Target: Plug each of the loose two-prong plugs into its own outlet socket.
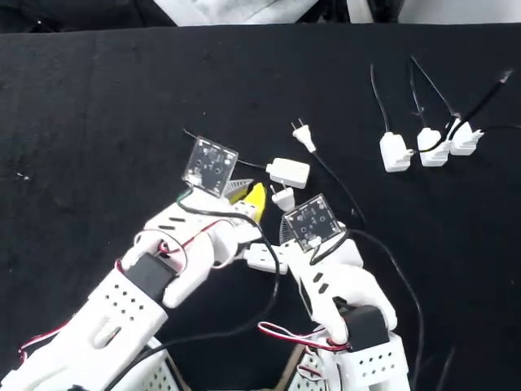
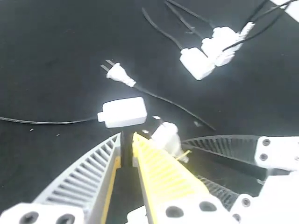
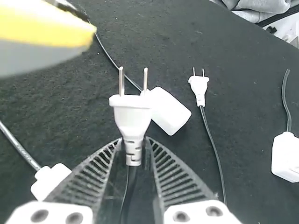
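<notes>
Right claw (image 3: pixel 133 142) clamped on a two-prong plug (image 3: pixel 132 114) at its collar, prongs aimed at the socket block (image 3: pixel 169 111) lying on the table (image 3: pixel 56 102) just ahead. Left claw (image 2: pixel 126 136) is in the air, to the near left of that block; cannot tell its grip. Judgement: find the slot face first (not seen here), square the prongs to it, then push straight with the block braced. Room: the other loose plug (image 3: pixel 198 85) and its cord lie just beside; a second white block (image 3: pixel 46 179) lies near the wrist; table edge well apart.
</notes>
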Available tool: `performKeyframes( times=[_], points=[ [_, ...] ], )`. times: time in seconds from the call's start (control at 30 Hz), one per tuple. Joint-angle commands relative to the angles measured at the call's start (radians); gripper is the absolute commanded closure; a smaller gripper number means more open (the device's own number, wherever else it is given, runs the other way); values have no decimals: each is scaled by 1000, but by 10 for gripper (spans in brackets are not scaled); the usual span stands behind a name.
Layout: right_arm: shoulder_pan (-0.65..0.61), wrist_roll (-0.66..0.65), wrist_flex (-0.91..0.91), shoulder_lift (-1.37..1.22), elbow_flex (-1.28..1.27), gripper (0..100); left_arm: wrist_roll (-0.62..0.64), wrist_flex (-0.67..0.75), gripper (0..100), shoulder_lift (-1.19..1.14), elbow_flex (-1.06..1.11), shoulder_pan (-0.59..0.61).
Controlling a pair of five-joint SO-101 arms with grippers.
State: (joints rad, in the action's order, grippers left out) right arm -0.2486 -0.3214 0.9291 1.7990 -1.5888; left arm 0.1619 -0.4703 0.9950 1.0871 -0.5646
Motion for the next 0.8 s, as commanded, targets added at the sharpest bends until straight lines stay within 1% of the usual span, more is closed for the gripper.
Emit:
performKeyframes(
  times=[0.0, 0.03, 0.17, 0.23, 0.3, 0.47, 0.6, 0.77],
  points=[
    [0, 8, 6, 93, 5, 988, 6, 21, 952, 17, -12, -39],
    [-2, 8, 6, 93, 5, 988, 0, 21, 965, 17, -12, -45],
    [-2, 8, 6, 94, 5, 988, -112, 20, 970, 14, -12, -84],
    [-3, 8, 6, 94, 5, 988, -132, 20, 970, 14, -12, -97],
    [-14, 6, 6, 94, 5, 988, -132, 26, 970, 12, -15, -97],
    [-87, 6, 34, 96, 12, 988, -132, 18, 970, 11, -27, -96],
    [-87, 6, 32, 96, 12, 988, -132, -23, 970, -2, -21, -96],
    [-87, 8, 32, 96, 13, 988, -133, -17, 970, -57, -18, -93]
  ],
)
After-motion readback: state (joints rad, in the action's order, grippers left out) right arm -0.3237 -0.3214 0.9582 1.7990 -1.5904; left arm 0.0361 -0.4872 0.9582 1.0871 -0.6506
